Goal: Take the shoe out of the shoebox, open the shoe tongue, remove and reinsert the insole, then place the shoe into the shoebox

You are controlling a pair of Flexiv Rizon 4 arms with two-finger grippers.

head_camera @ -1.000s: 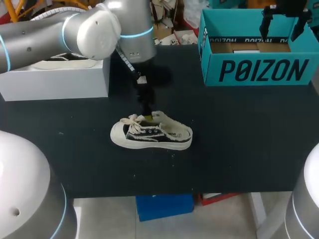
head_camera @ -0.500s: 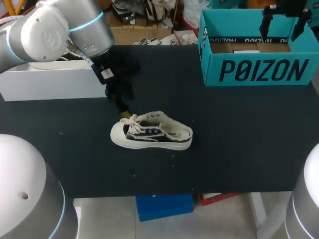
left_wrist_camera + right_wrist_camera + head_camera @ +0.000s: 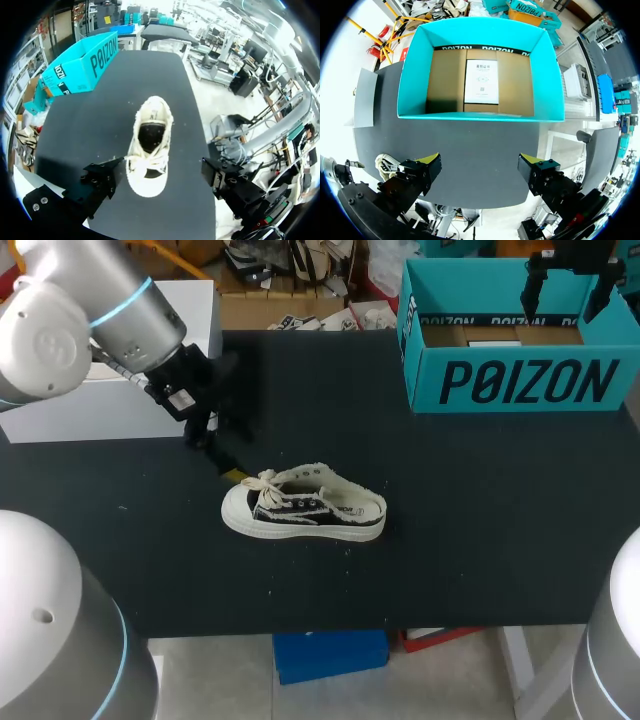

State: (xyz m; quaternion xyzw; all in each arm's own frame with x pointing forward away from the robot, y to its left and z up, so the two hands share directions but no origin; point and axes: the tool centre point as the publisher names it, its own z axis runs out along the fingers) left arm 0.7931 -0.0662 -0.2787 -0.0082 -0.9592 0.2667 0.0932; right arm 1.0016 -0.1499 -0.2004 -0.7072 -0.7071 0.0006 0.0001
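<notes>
**Left arm [image 3: 90, 310] backs away from the shoe [image 3: 305, 510]**

Swinging off over the last second, the left arm has gone from just above the shoe's opening to the table's left rear. The shoe and the right arm have kept their places.

At the far left, a white box [image 3: 100, 415] sits on the black table [image 3: 480, 540], with the left arm crossing over part of it. The left gripper [image 3: 215, 440] hangs near the shoe's toe, a little to its left and behind it, touching nothing. In the left wrist view this gripper [image 3: 161, 162] has its fingers spread wide with nothing held. The shoe [image 3: 150, 145] lies on the table ahead of them, toe nearest and heel pointing away.

The shoe stands on its sole near the middle of the table, outside the box. It is black canvas with a white sole, cream laces [image 3: 265, 480] bunched at the toe end and a frayed pale collar. Its toe points left and its heel right.

At the right rear stands the teal shoebox [image 3: 520, 380], open at the top and well apart from the shoe. The right wrist view looks down into the shoebox [image 3: 480, 118], where a white printed sheet [image 3: 481, 81] lies flat on the brown floor. The right gripper [image 3: 566, 290] hovers over the box, released and empty. Its yellow-tipped fingers [image 3: 432, 161] are far apart, and a bit of the shoe [image 3: 385, 162] shows beside one of them.
</notes>
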